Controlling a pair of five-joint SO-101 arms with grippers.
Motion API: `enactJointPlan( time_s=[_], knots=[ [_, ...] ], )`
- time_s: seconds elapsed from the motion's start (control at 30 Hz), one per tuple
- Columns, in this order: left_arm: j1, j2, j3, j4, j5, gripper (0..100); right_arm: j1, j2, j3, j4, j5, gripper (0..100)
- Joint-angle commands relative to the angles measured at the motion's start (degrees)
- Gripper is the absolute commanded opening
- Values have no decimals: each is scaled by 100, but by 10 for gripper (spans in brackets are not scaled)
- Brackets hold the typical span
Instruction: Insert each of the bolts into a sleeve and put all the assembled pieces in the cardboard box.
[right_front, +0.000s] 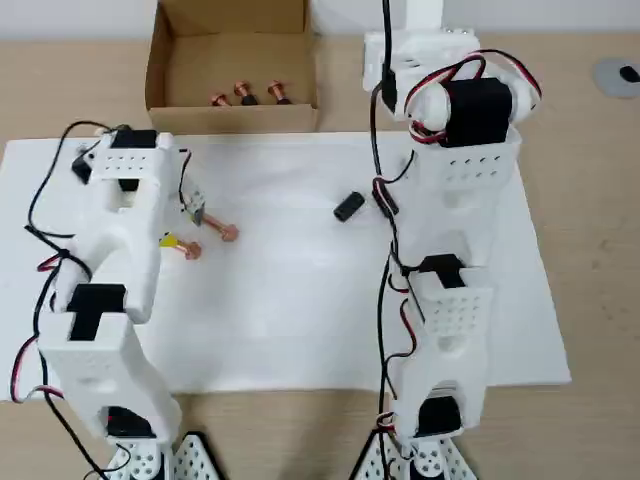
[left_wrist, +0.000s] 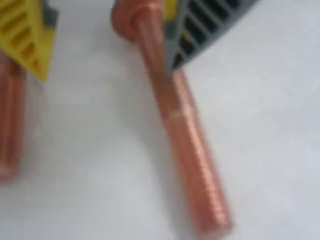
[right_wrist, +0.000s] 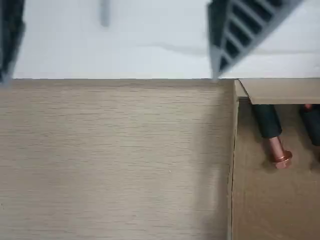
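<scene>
Two copper bolts lie on the white mat: one (right_front: 222, 231) (left_wrist: 175, 120) with its head between my left gripper's fingers, close to the grey one, the other (right_front: 188, 250) (left_wrist: 11, 120) beside the yellow finger (left_wrist: 27, 35). My left gripper (right_front: 184, 225) (left_wrist: 105, 30) hangs open just over them. Two black sleeves rest mid-mat. The cardboard box (right_front: 160, 70) (right_wrist: 234, 150) at the back holds three assembled pieces (right_front: 245, 95) (right_wrist: 272, 140). My right gripper (right_wrist: 115, 35) is open and holds nothing, over the bare wood beside the box.
The white mat (right_front: 300, 300) covers the middle of the table, with wood (right_wrist: 115, 160) around it. Cables trail along both arms. A small grey disc (right_front: 615, 77) sits at the far right edge.
</scene>
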Motion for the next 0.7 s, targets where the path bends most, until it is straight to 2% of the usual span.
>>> enactJointPlan(
  time_s=[0.0, 0.17, 0.43, 0.53, 0.6, 0.67],
  knots=[
    [-132, 4, 519, -422, 527, 167, 110, -409, -233, 88, 26, 296],
    [-105, 4, 1055, -870, 607, 167, 110, -400, -233, 88, 9, 296],
    [-132, 4, 1143, -853, 598, 161, 110, -400, -233, 88, 0, 296],
    [-132, 4, 1116, -853, 554, 60, 110, -400, -233, 88, 0, 296],
    [-114, 4, 1020, -862, 88, 1, 110, -400, -233, 88, 0, 296],
    [-105, -40, 888, -721, -97, 7, 110, -400, -224, 88, 0, 296]
  ],
)
